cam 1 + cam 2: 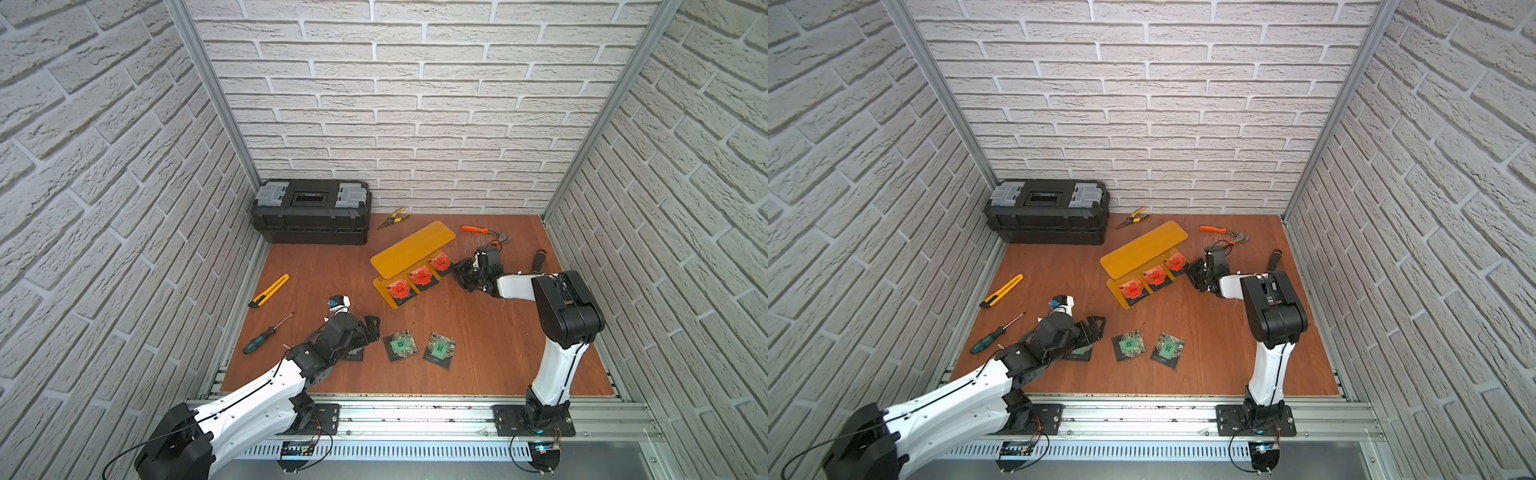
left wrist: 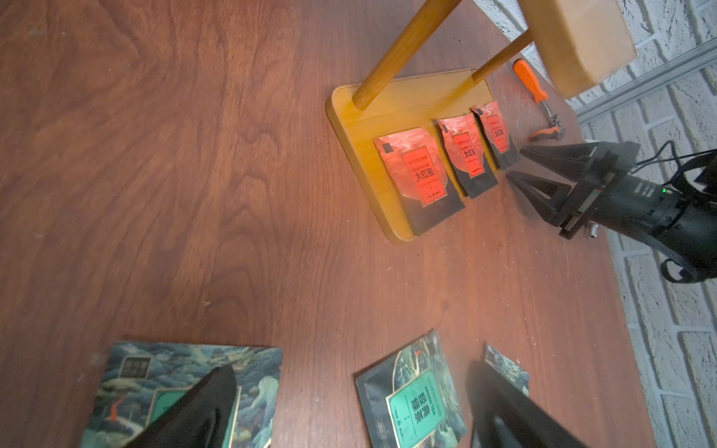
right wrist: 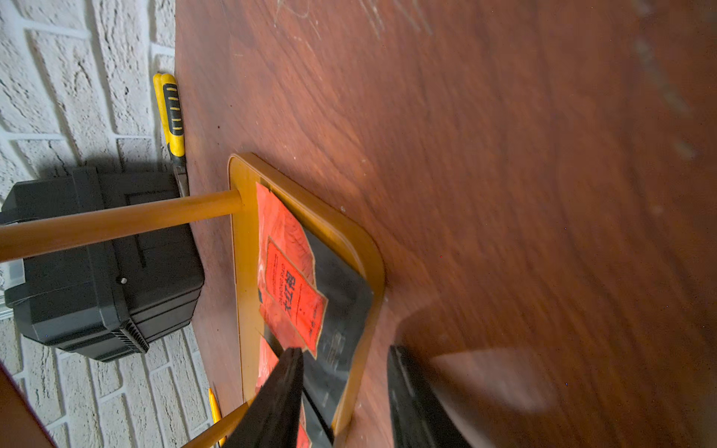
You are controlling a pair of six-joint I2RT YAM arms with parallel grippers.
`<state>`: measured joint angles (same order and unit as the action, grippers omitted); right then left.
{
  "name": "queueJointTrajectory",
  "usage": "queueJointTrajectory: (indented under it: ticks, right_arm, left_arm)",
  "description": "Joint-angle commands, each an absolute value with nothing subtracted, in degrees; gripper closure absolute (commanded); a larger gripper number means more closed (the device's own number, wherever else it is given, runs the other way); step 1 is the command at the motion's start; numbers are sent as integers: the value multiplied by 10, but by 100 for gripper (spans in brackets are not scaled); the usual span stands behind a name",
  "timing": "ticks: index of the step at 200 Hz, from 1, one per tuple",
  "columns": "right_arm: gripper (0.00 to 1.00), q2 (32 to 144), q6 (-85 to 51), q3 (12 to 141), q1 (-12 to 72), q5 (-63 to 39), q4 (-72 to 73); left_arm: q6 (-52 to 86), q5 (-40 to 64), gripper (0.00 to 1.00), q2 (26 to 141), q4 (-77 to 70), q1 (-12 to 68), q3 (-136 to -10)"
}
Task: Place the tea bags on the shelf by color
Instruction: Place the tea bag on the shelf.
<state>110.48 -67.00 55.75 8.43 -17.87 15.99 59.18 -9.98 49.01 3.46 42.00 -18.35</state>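
My right pincer [image 2: 515, 163], jaws apart, sits just beside the 3 red tea bags [image 1: 421, 277] on the lower tier of the shelf [image 1: 411, 249], mid-frame; pulling back carelessly could drag the nearest off. Lower down, my left pincer [image 1: 371, 326], spread wide over 1 green tea bag [image 2: 256, 388], may slide it.

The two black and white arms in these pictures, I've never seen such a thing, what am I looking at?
They are two robot arms, left arm and right arm, mounted at a table's front edge. Two pictures look down from overhead; two come from wrist cameras. Three red tea bags lie on the amber shelf's lower tier; three green tea bags lie on the table, near a toolbox and a screwdriver. The left fingers are open over the green ones; the right fingers are apart at the shelf's end. Nothing is held.
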Motion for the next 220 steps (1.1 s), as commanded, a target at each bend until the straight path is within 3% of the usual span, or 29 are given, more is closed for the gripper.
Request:
queueJointTrajectory:
  ticks: [1, 89, 144, 220]
  right_arm:
    - [57, 1073, -661, 547, 88, -173, 156]
    - [51, 970, -612, 475, 88, -205, 103]
    - [51, 869, -523, 436, 104, -235, -18]
    - [51, 725, -487, 337, 167, -236, -93]
  left_arm:
    - [591, -96, 2, 485, 24, 416, -179]
    - [571, -61, 2, 481, 16, 416, -184]
    - [556, -33, 2, 484, 8, 420, -192]
    - [563, -73, 2, 535, -20, 485, -208]
